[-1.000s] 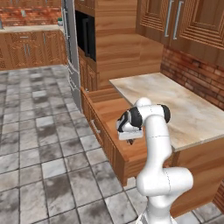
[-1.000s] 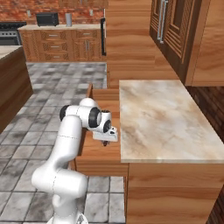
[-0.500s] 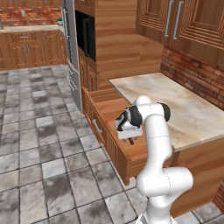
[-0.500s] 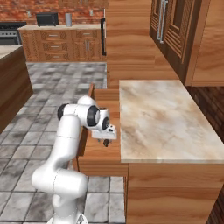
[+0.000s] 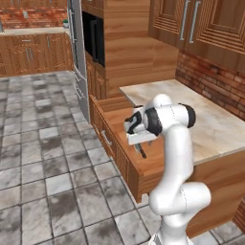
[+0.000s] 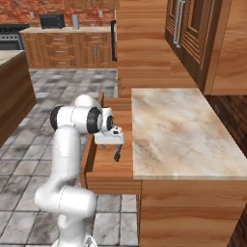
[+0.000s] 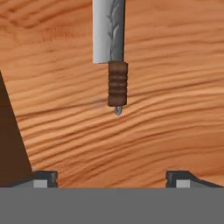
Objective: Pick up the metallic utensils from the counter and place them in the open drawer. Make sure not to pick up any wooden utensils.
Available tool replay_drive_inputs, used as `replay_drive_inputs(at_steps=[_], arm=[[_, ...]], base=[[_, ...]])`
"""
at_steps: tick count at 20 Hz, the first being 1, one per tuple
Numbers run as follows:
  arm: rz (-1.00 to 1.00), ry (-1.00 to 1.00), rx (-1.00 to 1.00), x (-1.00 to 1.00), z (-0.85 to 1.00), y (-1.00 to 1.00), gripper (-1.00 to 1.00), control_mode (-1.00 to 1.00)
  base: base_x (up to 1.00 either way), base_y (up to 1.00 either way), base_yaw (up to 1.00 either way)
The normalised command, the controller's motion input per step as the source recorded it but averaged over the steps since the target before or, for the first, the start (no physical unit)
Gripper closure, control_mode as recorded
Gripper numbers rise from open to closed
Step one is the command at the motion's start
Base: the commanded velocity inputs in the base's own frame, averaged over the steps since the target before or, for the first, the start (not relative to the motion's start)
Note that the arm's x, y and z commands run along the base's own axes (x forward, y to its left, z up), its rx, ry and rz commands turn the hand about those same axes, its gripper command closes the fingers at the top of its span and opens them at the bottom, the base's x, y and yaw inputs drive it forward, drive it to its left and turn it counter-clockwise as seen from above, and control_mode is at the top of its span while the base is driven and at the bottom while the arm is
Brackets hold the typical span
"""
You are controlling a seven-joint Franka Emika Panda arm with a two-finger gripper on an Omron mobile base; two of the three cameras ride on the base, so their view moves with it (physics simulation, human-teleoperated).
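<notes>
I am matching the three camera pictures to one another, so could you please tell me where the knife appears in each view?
Left base view: the knife is a small dark shape just below the open gripper, over the open drawer.
Right base view: it lies under the gripper, centre-left, beside the counter edge.
Hand view: upper centre, grey blade up, dark handle down, on the drawer's floor.
Shared landmark: the drawer's wooden floor.

Kitchen surroundings, non-task items.
Grey tiled floor (image 5: pixel 43 158); black wall oven (image 5: pixel 93 38) set in wooden cabinets; microwave (image 6: pixel 52 20) on far bench; brick wall (image 5: pixel 210 81) behind.
</notes>
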Motion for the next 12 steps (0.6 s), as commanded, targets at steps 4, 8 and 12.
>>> replay_drive_inputs(at_steps=[4, 8, 12], arm=[[-0.08, 0.00, 0.00, -0.97, 0.94, 0.34, -1.00, -1.00], [-0.05, 0.00, 0.00, -1.00, 0.99, 0.20, -1.00, -1.00], [-0.01, -0.03, 0.00, -1.00, 0.92, 0.00, -1.00, -1.00]], base=[[0.00, 0.00, 0.00], [0.00, 0.00, 0.00], [0.00, 0.00, 0.00]])
